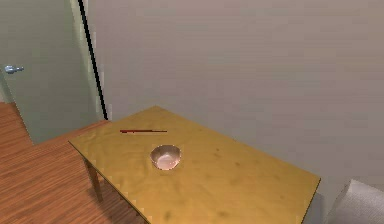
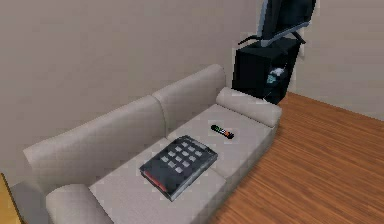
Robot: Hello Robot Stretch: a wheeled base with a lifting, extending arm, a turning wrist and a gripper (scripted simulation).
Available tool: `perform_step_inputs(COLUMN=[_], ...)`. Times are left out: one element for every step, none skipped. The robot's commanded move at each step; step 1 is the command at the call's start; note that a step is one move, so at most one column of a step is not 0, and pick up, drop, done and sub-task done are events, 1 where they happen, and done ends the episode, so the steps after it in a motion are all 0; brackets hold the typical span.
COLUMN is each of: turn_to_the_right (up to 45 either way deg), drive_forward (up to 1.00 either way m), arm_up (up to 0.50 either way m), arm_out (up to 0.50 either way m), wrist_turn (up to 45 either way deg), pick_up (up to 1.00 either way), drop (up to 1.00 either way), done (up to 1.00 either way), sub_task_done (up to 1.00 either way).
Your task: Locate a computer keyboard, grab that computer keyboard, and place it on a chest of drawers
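A dark flat slab with rows of pale keys and a red front edge, shaped like a computer keyboard, lies on the seat of a pale beige sofa in the arm side view. It rests mostly on the nearer cushion, tilted slightly across it. A small dark remote-like object lies on the cushion beyond it.
A black cabinet with a dark screen on top stands past the sofa's far end. Wooden floor lies in front of the sofa. In the forward view a yellow wooden table carries a small bowl and a thin red stick; a door is at the left.
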Motion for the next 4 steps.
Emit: perform_step_inputs(turn_to_the_right=[0.0, 0.0, 0.0, 0.0], drive_forward=[0.0, 0.0, 0.0, 0.0], arm_up=[0.48, 0.0, 0.0, 0.0], arm_out=[0.0, 0.4, 0.0, 0.0], wrist_turn=[0.0, 0.0, 45.0, 45.0], pick_up=[0.0, 0.0, 0.0, 0.0], drop=[0.0, 0.0, 0.0, 0.0], done=[0.0, 0.0, 0.0, 0.0], sub_task_done=[0.0, 0.0, 0.0, 0.0])
